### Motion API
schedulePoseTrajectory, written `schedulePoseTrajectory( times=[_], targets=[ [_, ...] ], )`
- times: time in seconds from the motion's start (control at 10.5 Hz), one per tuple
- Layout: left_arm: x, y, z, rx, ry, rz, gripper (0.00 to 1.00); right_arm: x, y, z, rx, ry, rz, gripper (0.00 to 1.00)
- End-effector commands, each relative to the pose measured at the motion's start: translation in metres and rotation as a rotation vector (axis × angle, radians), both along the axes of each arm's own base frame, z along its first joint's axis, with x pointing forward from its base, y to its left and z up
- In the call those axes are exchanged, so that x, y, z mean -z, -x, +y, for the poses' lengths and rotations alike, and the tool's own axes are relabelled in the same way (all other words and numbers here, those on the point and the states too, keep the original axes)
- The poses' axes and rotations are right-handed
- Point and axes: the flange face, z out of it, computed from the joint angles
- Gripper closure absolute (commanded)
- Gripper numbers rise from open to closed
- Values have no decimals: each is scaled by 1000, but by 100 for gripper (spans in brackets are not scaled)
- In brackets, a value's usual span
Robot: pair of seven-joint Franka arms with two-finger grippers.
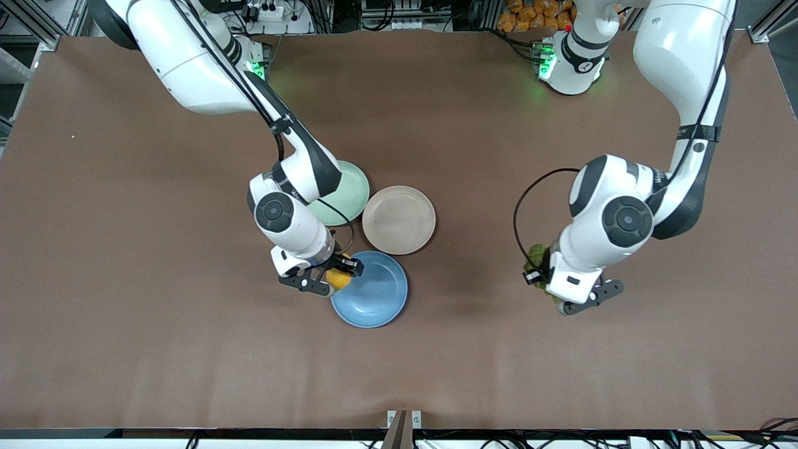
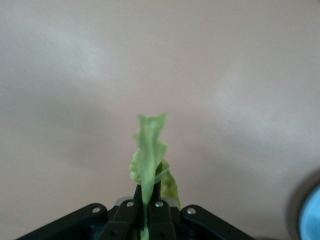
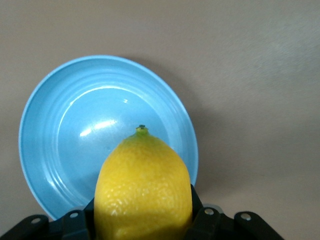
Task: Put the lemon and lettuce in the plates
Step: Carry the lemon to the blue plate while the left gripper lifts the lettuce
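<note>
My right gripper (image 1: 333, 279) is shut on the yellow lemon (image 1: 337, 278) and holds it over the rim of the light blue plate (image 1: 374, 293). In the right wrist view the lemon (image 3: 143, 187) fills the jaws with the blue plate (image 3: 65, 140) under it. My left gripper (image 1: 548, 277) is shut on the green lettuce (image 1: 536, 255) and holds it above bare table toward the left arm's end. In the left wrist view the lettuce (image 2: 148, 155) stands up from the shut jaws. The beige-pink plate (image 1: 398, 219) lies empty, farther from the front camera than the blue one.
A mint-green plate (image 1: 346, 191) lies beside the beige-pink plate, partly under my right arm. The three plates sit close together mid-table. A sliver of the blue plate (image 2: 311, 212) shows in the left wrist view.
</note>
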Motion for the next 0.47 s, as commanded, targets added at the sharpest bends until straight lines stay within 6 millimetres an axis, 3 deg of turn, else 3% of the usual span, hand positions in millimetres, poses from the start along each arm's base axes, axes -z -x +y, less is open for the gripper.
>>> schedulePoseTrajectory(
  times=[0.0,0.09,0.28,0.38],
  targets=[
    [-11,22,-37,-34,12,12,100,17,-5,20,19,19,-35,95],
    [-12,29,-54,-45,12,12,100,24,-5,25,22,33,-40,94],
    [-13,56,-110,-36,14,15,100,30,-7,26,26,48,-47,90],
    [-10,69,-135,-33,15,14,100,28,-8,25,25,49,-52,81]
  ],
)
